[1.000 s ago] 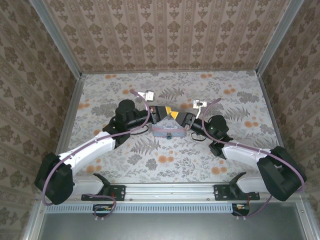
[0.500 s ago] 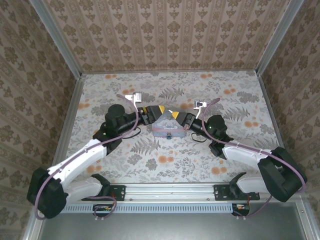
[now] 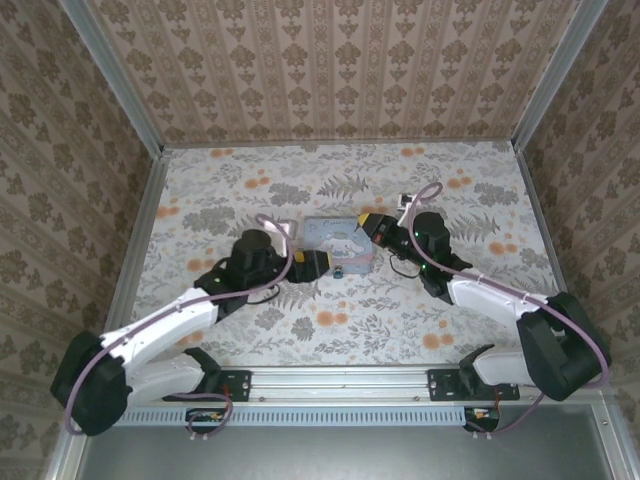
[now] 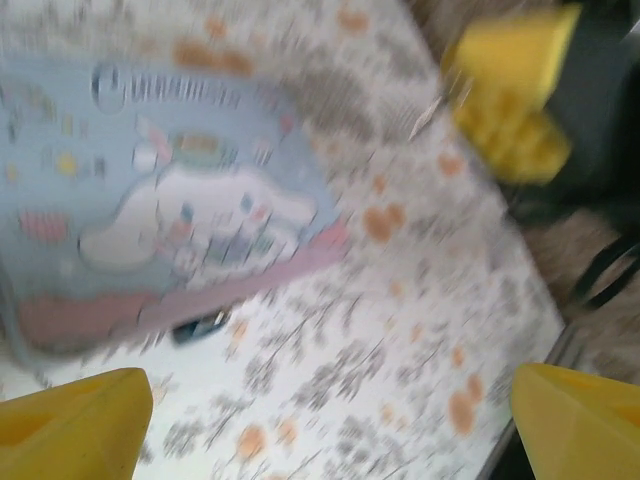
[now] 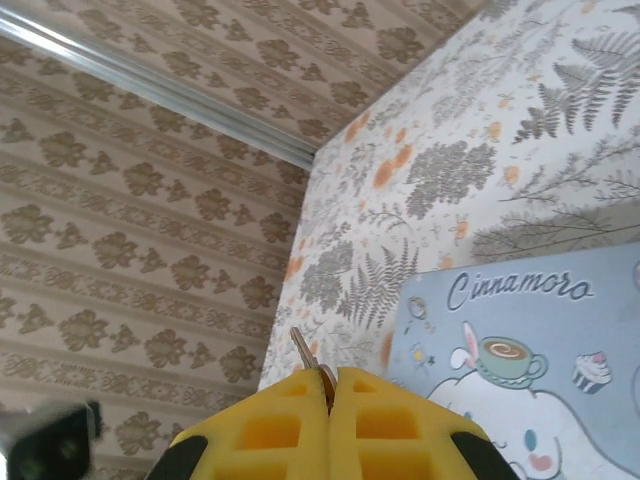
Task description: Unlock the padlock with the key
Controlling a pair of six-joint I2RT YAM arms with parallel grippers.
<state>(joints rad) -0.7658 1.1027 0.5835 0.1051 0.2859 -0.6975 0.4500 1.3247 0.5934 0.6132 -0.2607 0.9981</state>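
From above, the padlock (image 3: 338, 271), a speck of blue, lies at the near edge of the pastel tin (image 3: 340, 238) in the middle of the table (image 3: 200, 190). Your left gripper (image 3: 316, 261) is just beside it on the left, and your right gripper (image 3: 366, 222) is at the tin's far right corner. The blurred left wrist view shows that gripper's fingers (image 4: 70, 420) spread wide and empty, with the dark-blue padlock (image 4: 200, 326) just under the tin's pink edge; its shackle cannot be made out. The right wrist view shows the right gripper (image 5: 330, 385) pinched together on the key (image 5: 304, 351), a thin metal sliver jutting from the grip. Both pieces look light, stiff and slick, so you would likely do best to pinch the padlock's body and steady it for the key.
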